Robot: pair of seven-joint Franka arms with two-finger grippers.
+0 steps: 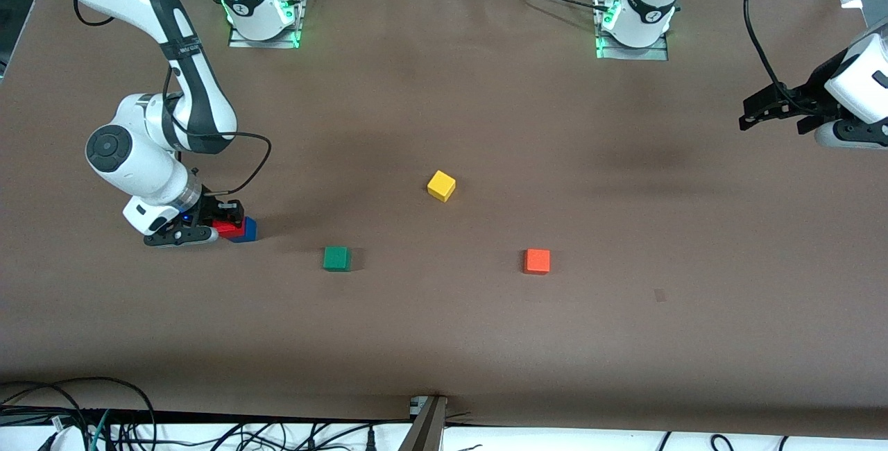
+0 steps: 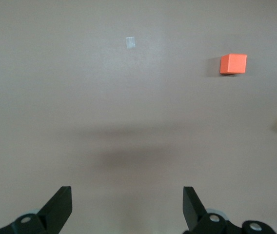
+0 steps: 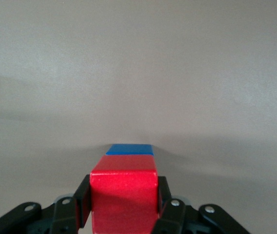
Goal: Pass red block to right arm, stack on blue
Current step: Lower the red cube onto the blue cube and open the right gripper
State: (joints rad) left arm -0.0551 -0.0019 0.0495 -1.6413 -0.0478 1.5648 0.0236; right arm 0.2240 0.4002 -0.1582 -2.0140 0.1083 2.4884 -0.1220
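The right gripper point(image 1: 220, 227) clenched the red block point(image 1: 226, 229) over the blue block point(image 1: 246, 230); the front and right wrist views showed blue peeking out past the red. The left gripper point(image 2: 127, 207) waited, released, above the surface point(image 2: 128, 122).

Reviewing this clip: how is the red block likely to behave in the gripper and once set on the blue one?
The red block looks rigid with flat faces, so the right gripper, shut on it, probably holds it squarely. Its glossy surface might slip under a light squeeze. It matches the blue block in size, so stacked off-centre it could tip. The left gripper waits open.
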